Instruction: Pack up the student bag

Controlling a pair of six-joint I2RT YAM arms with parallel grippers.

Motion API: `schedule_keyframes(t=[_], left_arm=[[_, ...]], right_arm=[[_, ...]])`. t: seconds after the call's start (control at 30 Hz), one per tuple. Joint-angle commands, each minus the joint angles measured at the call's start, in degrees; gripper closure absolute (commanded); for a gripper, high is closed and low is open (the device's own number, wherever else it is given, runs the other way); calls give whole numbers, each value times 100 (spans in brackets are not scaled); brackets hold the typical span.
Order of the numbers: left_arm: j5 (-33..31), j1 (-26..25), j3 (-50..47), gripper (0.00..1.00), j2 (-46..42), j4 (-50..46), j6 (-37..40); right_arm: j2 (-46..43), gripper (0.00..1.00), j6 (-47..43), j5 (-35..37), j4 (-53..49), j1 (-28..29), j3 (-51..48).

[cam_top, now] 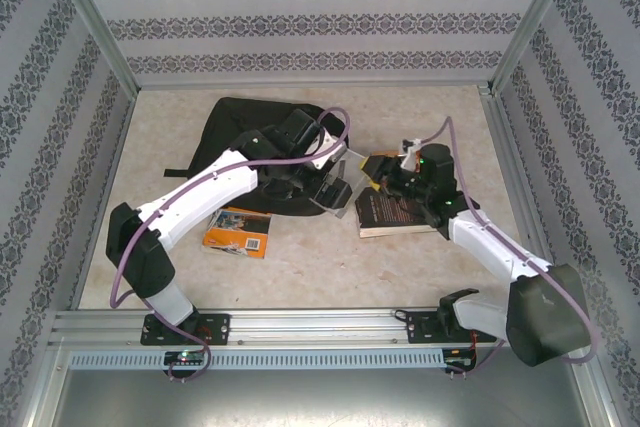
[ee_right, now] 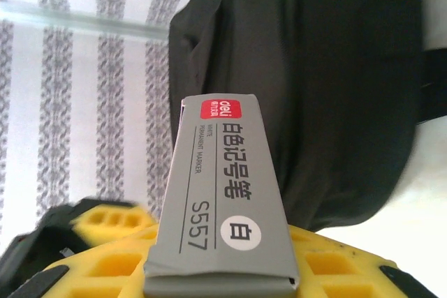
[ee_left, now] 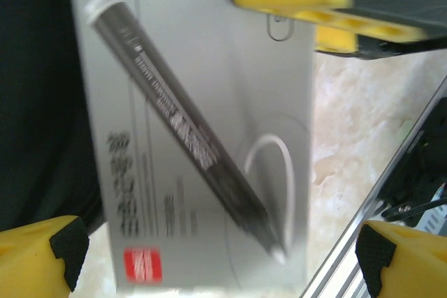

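The student bag is a big black backpack lying flat at the back left of the table; it also fills the background as dark fabric in the right wrist view. A grey marker box sits between my right gripper's yellow pads, and that gripper is shut on it. In the top view the box hangs between both grippers, right of the bag. My left gripper stands open, its fingertips wide apart on either side of the box.
A dark-covered book lies under the right gripper. An orange book lies near the left arm's forearm. A metal rail runs along the near edge. Patterned walls close in the back and both sides.
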Motion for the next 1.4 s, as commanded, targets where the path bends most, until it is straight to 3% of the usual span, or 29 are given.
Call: schedule_keyframes(t=[0.0, 0.1, 0.23, 0.5, 0.6, 0.9, 1.07, 1.23, 1.37], left_arm=[[-50, -41, 634, 0, -45, -338, 124], [-221, 84, 1009, 0, -6, -523, 83], [-1027, 297, 1704, 0, 503, -829, -106], [-2789, 383, 4701, 0, 3206, -2031, -811], [-3132, 384, 4949, 0, 3690, -1830, -1144], [-3026, 331, 5070, 8, 4309, -1733, -1410], [-2975, 331, 4795, 25, 4106, -1605, -1410], [-2746, 331, 4631, 52, 3912, -1485, -1404], [-2532, 331, 4608, 56, 3827, -1463, -1462]], right_arm=[[-273, 65, -29, -22, 2, -467, -180], [-433, 65, -136, -135, -106, -929, -292], [-531, 65, -253, -310, -223, -1425, -377], [-941, 65, -622, -235, -796, -2001, -460], [-1112, 65, -816, -81, -1041, -2063, -490], [-1113, 65, -937, -97, -1028, -2135, -618], [-1086, 65, -931, -165, -936, -2136, -680], [-1142, 65, -958, -168, -936, -2130, -707], [-1139, 65, -956, -230, -927, -2127, -701]])
